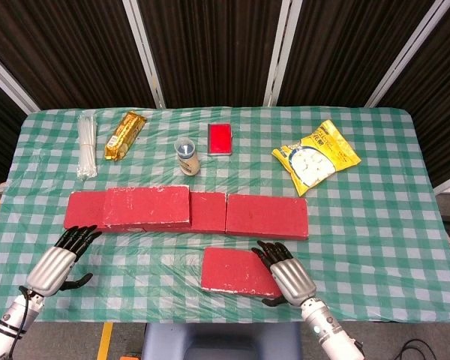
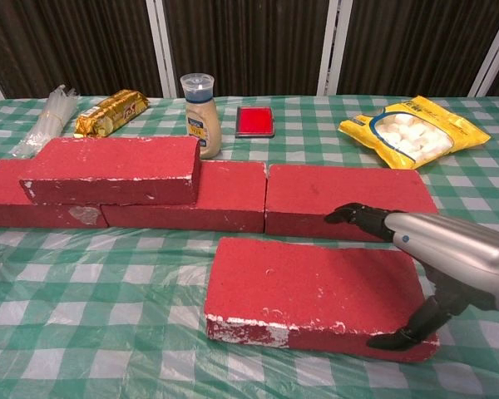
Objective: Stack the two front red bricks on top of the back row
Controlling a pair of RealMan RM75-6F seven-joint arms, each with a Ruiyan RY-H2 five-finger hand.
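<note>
One brick down, one to go by the look of it — a stacked brick (image 2: 112,169) already sits on the left part of the back row (image 2: 349,202), in the left middle of the chest view. The front brick (image 2: 312,295) lies flat on the bench (image 1: 375,225), lower centre of the frame, just in front of the row and apart from it.

My right hand (image 1: 286,274) is over the brick's right end. In the chest view the fingers (image 2: 353,216) reach across the top face near the far edge and the thumb (image 2: 403,332) hooks the front face at the lower right corner, so it's spread around that end. I can't tell if it's actually squeezing yet. My left hand (image 1: 56,261) is at the lower left of the head view, above the bench near the row's left end, fingers apart, holding nothing.

Handling-wise I'd guess this thing is stiff and fairly heavy. The surface looks rough and chalky with white crumbly edges, so grip should be decent, but the corners may shed. Grabbing one end means it'll want to tip — I'd rather clamp across the narrow width closer to the middle, thumb on the front face, fingers on the back.
</note>
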